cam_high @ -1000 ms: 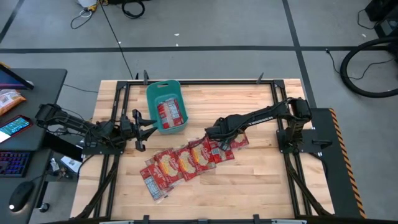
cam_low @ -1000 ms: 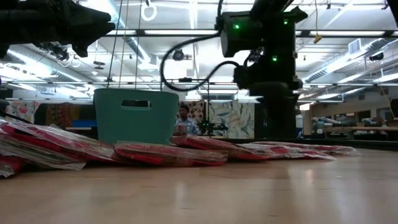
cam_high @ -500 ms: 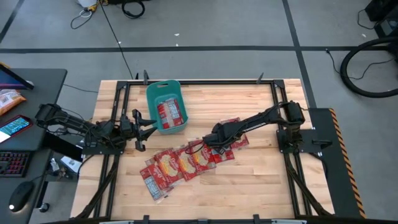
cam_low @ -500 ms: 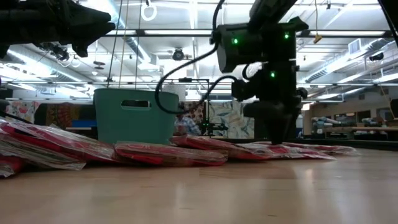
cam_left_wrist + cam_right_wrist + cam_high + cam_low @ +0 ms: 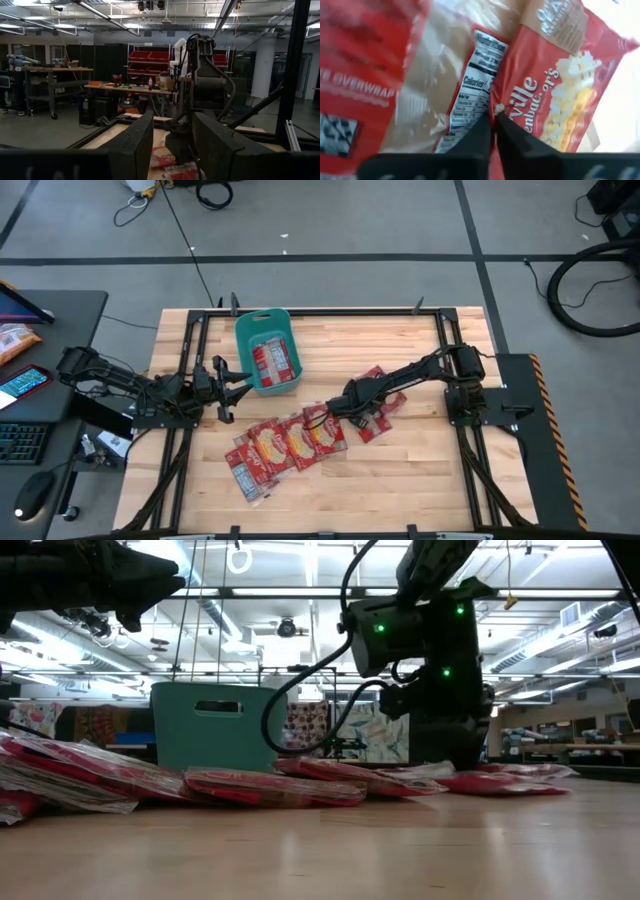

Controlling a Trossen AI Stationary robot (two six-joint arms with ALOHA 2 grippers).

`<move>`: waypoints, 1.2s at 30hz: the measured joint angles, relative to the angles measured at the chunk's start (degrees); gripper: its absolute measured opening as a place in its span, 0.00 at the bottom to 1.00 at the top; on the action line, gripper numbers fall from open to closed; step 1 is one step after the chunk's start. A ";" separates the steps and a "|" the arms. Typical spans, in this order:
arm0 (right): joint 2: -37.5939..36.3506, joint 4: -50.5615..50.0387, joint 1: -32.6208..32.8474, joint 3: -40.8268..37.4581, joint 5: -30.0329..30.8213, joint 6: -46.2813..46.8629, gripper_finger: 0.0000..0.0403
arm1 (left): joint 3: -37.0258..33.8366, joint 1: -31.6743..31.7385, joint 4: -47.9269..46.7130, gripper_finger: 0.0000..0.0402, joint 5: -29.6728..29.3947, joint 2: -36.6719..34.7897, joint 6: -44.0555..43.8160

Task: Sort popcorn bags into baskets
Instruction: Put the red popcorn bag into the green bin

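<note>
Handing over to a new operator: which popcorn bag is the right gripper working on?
Find the teal basket at the table's far left. A row of red popcorn bags runs diagonally below it. The right gripper is down on the bag at that row's right end, the one lying askew.

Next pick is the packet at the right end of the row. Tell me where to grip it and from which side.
Grip the rightmost popcorn bag by its overlapping edge, coming straight down from above. It lies flat on the table, its left side overlapping its neighbours. The right gripper is already low there, fingers nearly together.
</note>
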 joint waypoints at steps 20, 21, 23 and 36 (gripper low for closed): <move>-0.28 -12.34 5.10 11.72 14.56 -12.15 0.01 | 0.00 0.00 -0.01 0.36 0.00 0.00 -0.03; -0.28 -12.62 5.22 12.25 15.91 -12.48 0.01 | 0.00 0.00 0.00 0.36 0.00 0.00 -0.03; -0.30 -13.25 5.51 13.40 18.98 -13.17 0.01 | 0.00 0.00 -0.02 0.36 0.00 0.00 -0.03; -0.37 -11.57 1.86 17.69 37.85 -31.06 0.01 | 0.00 0.00 -0.02 0.36 0.00 0.00 -0.03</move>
